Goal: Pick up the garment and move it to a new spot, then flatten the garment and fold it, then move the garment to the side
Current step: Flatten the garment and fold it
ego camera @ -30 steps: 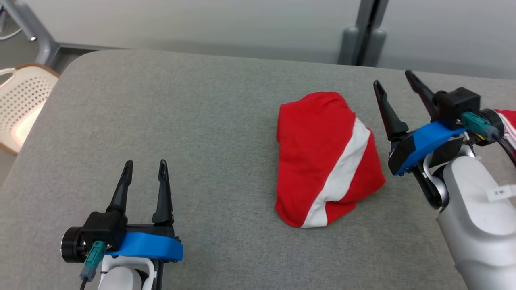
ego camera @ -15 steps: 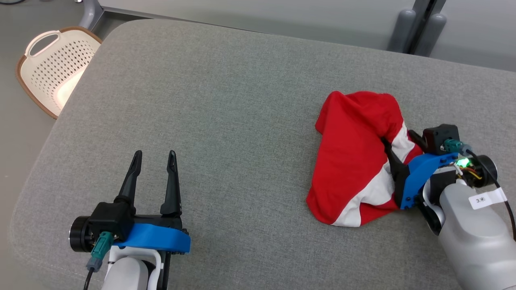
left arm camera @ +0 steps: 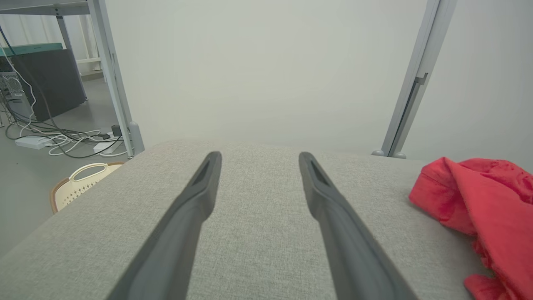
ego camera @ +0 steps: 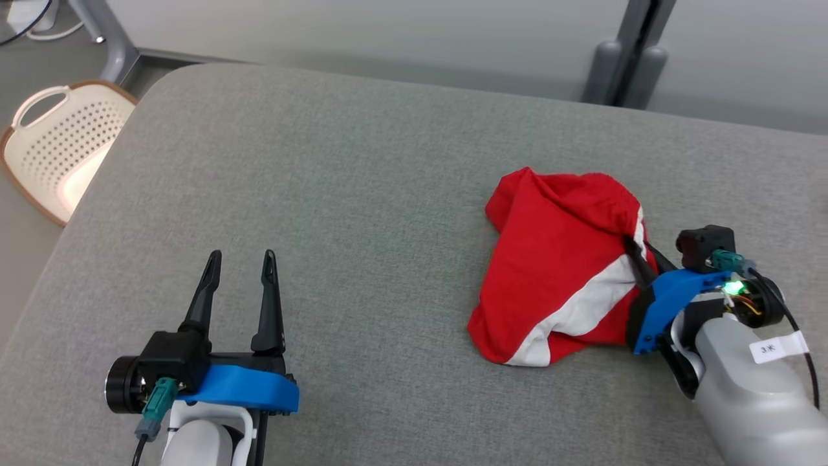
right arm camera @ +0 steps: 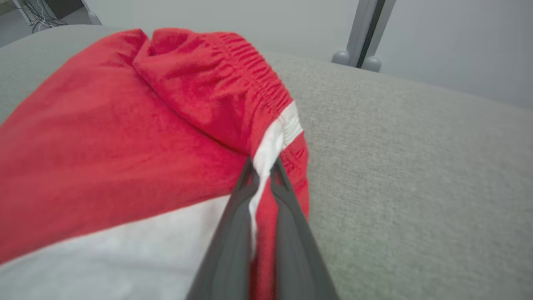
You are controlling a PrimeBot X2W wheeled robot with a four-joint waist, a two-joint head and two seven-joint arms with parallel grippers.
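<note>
The garment (ego camera: 556, 265) is a bunched red piece with a white stripe and an elastic waistband, lying right of centre on the grey cushion (ego camera: 362, 194). My right gripper (ego camera: 637, 254) is shut on the garment's right edge, pinching a fold where the white stripe meets the waistband; in the right wrist view the garment (right arm camera: 125, 137) spreads to the left of the pinched fold, which sits between the fingertips of the gripper (right arm camera: 260, 173). My left gripper (ego camera: 240, 259) stands open over bare cushion at the lower left, far from the cloth. The garment (left arm camera: 487, 200) lies right of its open fingers (left arm camera: 200, 196).
A cream perforated basket (ego camera: 52, 145) with a brown rim sits on the floor off the cushion's left edge. Grey metal posts (ego camera: 621, 65) stand behind the cushion, against a pale wall. Cables and a power strip (left arm camera: 50, 139) lie on the floor at far left.
My right gripper came down onto the garment's right edge and shut on a fold of it, rumpling the cloth. The head camera shifted. The left gripper stayed open and still.
</note>
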